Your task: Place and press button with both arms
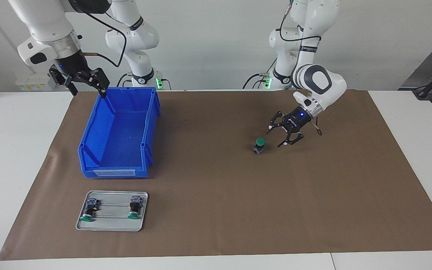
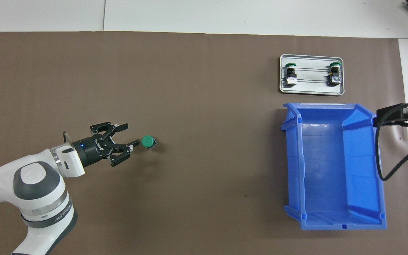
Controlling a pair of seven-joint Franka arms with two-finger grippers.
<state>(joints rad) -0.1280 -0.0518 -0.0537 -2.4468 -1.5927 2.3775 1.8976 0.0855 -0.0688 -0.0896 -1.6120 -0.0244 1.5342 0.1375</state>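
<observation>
hovering low over the brown mat (image 1: 216,210) toward the left arm's end of the table (image 1: 13,150), the left gripper (image 1: 280,137) points its spread fingers (image 2: 122,126) at a green-capped button (image 1: 260,145). nothing is between the fingers; the gripper is released and holds nothing. in the overhead view one fingertip looks to reach the cap's edge, but the facing view shows the gripper just beside the button and apart from it. the button stands upright on the mat, green cap on top, dark body under it, alone in the middle stretch of the table.

the right gripper (image 1: 84,84) is raised in the air over the rim of a blue bin (image 1: 99,157), at the bin's end farthest from the robots. its fingers are apart and it holds nothing; the right arm waits there. only its dark tip and a black cable (image 2: 384,166) show at the edge of the overhead view.

the blue bin sits on the mat toward the right arm's end of the table, open side up. just beside it, farther from the robots, lies a small grey tray (image 1: 111,227). two more green-capped buttons lie on their sides in the tray, one (image 1: 89,210) at each end (image 1: 135,208), well apart from each other, their caps pointing away from the robots.
</observation>
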